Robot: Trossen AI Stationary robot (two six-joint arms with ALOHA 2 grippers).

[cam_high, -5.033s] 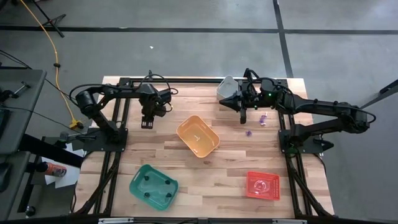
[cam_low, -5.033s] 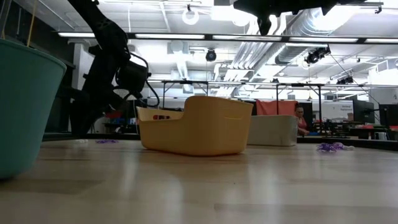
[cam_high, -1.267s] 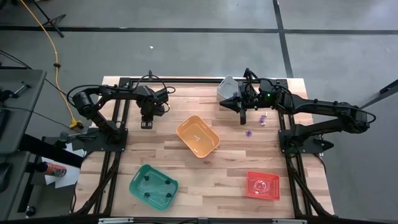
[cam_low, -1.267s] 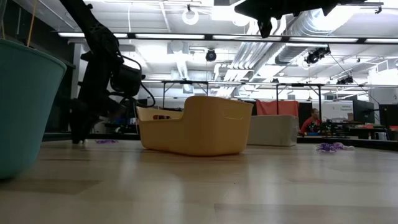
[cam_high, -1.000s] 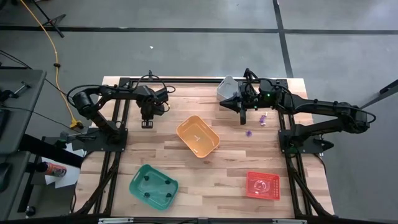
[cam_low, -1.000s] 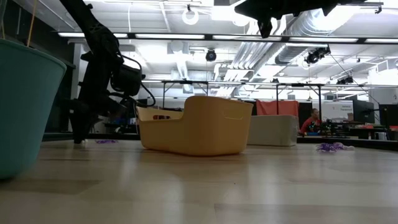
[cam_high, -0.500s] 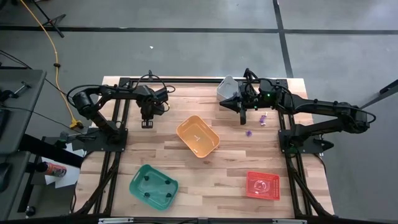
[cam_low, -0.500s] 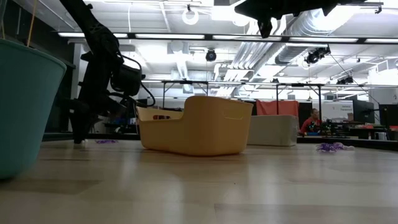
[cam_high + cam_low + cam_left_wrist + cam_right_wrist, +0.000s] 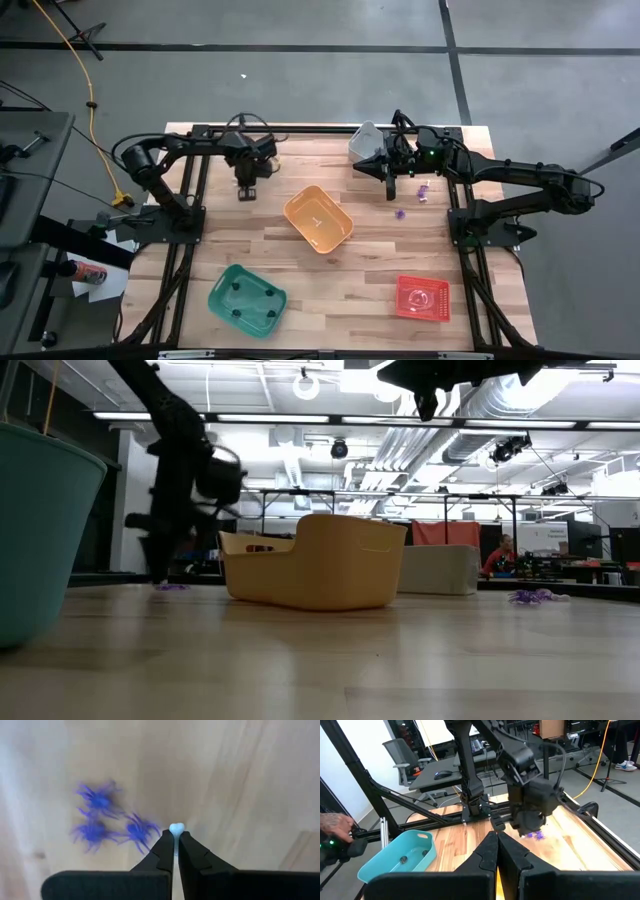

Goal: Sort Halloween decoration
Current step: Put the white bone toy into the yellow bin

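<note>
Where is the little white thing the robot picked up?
The small whitish trinket is pinched at the tips of the left gripper, just above the table's far left part, beside three purple spiders.

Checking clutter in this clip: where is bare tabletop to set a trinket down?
Free: the stretch between the teal bin and the red bin, and the wood below the left hand down to the teal bin. Crowded: around the right hand, with the grey bin and purple spiders.
</note>
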